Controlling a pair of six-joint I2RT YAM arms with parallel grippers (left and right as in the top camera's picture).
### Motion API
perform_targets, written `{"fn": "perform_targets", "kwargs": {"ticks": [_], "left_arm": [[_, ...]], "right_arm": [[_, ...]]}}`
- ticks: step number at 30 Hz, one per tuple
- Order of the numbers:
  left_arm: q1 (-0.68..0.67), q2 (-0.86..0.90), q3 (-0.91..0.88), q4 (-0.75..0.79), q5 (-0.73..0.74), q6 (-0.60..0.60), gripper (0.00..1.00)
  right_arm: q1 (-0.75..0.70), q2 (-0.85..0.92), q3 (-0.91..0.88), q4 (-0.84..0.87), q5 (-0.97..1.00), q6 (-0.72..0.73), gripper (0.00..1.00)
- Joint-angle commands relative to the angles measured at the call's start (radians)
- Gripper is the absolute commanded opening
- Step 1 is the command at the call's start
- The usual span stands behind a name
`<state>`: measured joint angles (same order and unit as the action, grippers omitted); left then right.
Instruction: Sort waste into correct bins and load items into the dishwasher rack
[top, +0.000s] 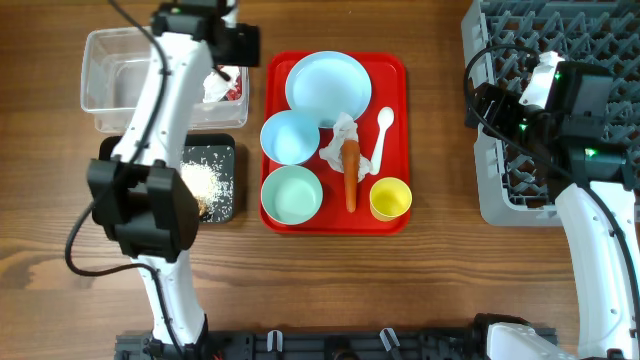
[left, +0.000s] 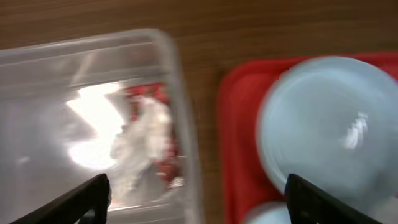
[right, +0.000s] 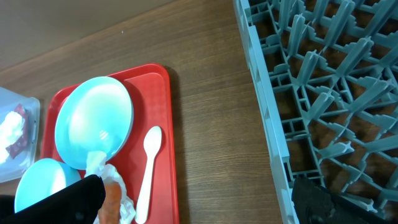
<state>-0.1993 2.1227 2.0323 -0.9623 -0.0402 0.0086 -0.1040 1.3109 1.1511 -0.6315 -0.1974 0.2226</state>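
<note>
My left gripper (left: 199, 202) hung wide and empty over the three o'clock end of the clear tub (top: 110, 60), where tissue (left: 146, 140) and red wrapper (left: 142, 93) lay. Carrot (top: 351, 172) rested mid red tray (top: 395, 70); my right gripper (right: 196, 202) gaped empty by the rack (top: 590, 30) at two o'clock.

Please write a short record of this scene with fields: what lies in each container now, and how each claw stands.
clear tub: red wrapper and white tissue inside
black tray: rice grains
red tray: plate, blue bowl, mint bowl, yellow cup, spoon, carrot, second tissue
rack: no dishes in the visible part
left claw: open, empty, over the tub's right edge
right claw: open, empty, beside the rack
</note>
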Motion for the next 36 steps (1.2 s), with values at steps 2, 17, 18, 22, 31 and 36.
{"fn": "perform_targets", "kwargs": {"ticks": [2,17,18,22,31,36], "left_arm": [[-0.146,0.008,-0.031,-0.007,0.208,0.066,0.83],[-0.373,0.019,-0.277,0.069,0.2,0.058,0.72],[-0.374,0.019,-0.283,0.081,0.2,0.058,0.71],[-0.375,0.021,-0.305,0.13,0.2,0.057,0.71],[-0.375,0.067,-0.307,0.151,0.2,0.055,0.68],[-0.375,0.077,-0.307,0.156,0.2,0.051,0.63]], "right_arm": [[-0.002,0.008,0.02,-0.006,0.017,-0.01,1.0],[-0.002,0.008,0.02,-0.009,0.017,-0.012,1.0],[-0.002,0.008,0.02,-0.009,0.017,-0.011,1.0],[-0.002,0.008,0.02,-0.009,0.017,-0.01,1.0],[-0.002,0.008,0.02,-0.009,0.017,-0.011,1.0],[-0.002,0.008,0.02,-0.009,0.017,-0.011,1.0]]}}
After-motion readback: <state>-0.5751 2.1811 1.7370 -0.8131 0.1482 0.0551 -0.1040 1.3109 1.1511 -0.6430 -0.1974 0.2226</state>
